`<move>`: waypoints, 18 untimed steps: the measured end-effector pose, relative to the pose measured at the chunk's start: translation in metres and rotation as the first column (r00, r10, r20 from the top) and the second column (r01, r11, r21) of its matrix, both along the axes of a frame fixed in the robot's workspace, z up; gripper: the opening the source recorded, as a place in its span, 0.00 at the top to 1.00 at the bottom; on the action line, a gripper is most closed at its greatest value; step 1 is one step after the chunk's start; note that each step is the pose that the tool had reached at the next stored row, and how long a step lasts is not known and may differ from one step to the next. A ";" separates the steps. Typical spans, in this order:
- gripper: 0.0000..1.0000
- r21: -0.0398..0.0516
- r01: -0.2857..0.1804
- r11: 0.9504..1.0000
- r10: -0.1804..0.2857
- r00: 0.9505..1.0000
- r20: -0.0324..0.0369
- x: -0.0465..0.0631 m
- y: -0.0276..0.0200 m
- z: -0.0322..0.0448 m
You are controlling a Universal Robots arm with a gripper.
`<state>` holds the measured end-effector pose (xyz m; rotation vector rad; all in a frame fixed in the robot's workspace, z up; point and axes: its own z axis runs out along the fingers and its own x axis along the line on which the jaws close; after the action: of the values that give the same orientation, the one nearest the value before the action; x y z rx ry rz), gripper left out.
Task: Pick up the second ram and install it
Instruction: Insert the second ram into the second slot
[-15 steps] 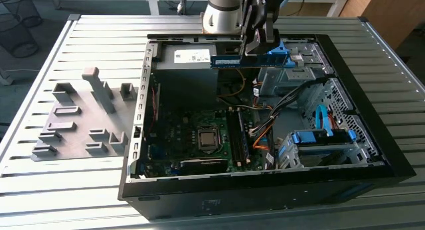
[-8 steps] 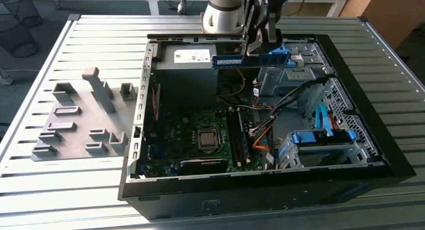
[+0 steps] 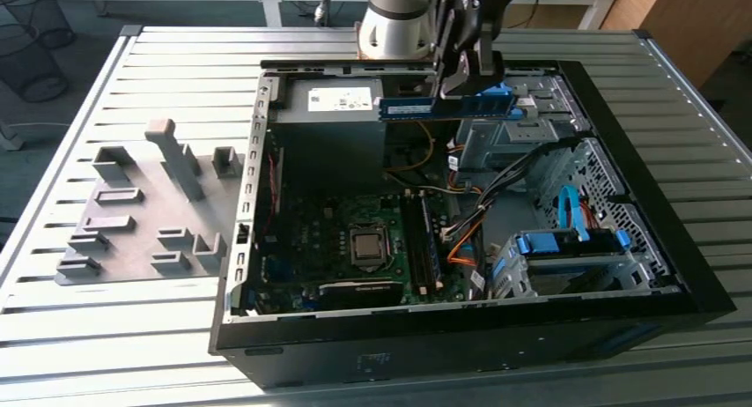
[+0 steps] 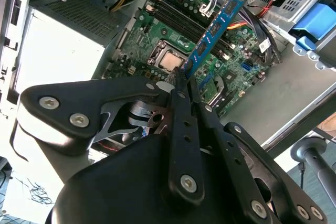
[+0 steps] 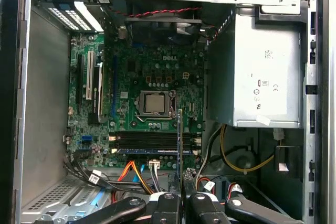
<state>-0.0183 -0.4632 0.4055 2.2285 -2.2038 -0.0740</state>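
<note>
My gripper (image 3: 467,97) is shut on the second ram (image 3: 432,108), a thin blue stick with black chips and a pale label. It is held level above the back of the open computer case (image 3: 253,204), over the power supply edge. In the second wrist view the ram (image 4: 218,24) sticks out from the gripper (image 4: 185,80) over the motherboard (image 4: 157,45). In the first wrist view the ram (image 5: 180,140) shows edge-on above the gripper (image 5: 181,195), crossing the row of memory slots (image 5: 147,141). A blue strip (image 5: 142,151) lies along one of those slots.
A grey slotted holder tray (image 3: 141,218) lies on the slatted table at the exterior view's left. Inside the case are the power supply (image 5: 262,72), the processor socket (image 3: 368,246), loose cables (image 3: 470,226) and a drive cage with blue clips (image 3: 564,244).
</note>
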 end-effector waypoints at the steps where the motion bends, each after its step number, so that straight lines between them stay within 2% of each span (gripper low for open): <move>1: 0.86 0.000 0.000 1.000 0.000 1.000 0.000 0.000 0.0000 0.0000; 8: 0.86 0.000 0.000 1.000 0.000 1.000 0.000 0.003 0.0000 0.0000; 18: 0.86 0.000 0.000 1.000 0.000 1.000 0.000 0.000 0.0000 0.0000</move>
<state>-0.0186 -0.4631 0.4054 2.2285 -2.2038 -0.0740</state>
